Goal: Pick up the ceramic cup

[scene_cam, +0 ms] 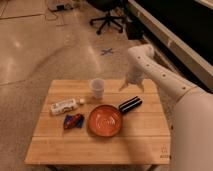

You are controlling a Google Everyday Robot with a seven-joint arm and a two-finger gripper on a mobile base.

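The ceramic cup [97, 88] is small, whitish-grey and handleless. It stands upright near the back edge of the wooden table [142, 137], left of centre. My gripper [131, 89] hangs from the white arm [155, 70] over the back right part of the table. It is to the right of the cup, apart from it, at about cup height or a little above. Its two fingers point down, spread apart and empty.
An orange pan [105, 120] with a black handle [130, 104] lies in front of the cup and gripper. A white labelled bottle [64, 106] and a blue-red packet [73, 120] lie at the left. An office chair [107, 17] stands on the floor behind.
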